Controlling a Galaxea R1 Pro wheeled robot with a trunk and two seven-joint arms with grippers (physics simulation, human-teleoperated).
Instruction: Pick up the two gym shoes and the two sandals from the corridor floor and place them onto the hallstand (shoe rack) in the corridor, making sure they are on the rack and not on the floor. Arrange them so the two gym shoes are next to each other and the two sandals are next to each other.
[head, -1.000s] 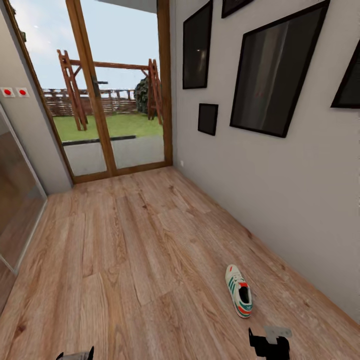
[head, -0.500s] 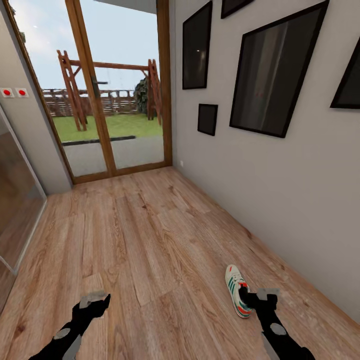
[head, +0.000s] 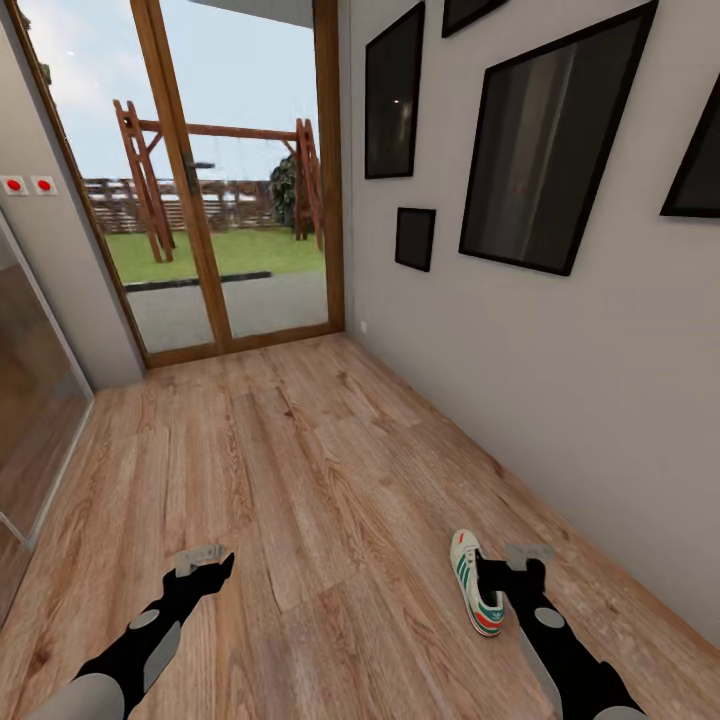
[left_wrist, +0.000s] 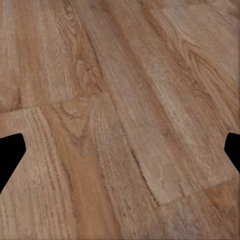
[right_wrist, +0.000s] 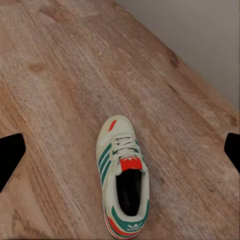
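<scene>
Hovering right gripper, jaws spread, just beside gym shoe on corridor floor; shoe's long axis runs toe-away; left gripper spread, well apart.

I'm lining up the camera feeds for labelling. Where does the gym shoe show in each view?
Head view: gym shoe at lower right, on the corridor floor, just left of the right end effector.
Left wrist view: floor planks, no shoe.
Right wrist view: shoe at lower centre, toe pointing away.
Shared landmark: the grey wall beside the shoe.

gym shoe: heel side hidden behind right tool | heel edge-cut in wrist view
</scene>
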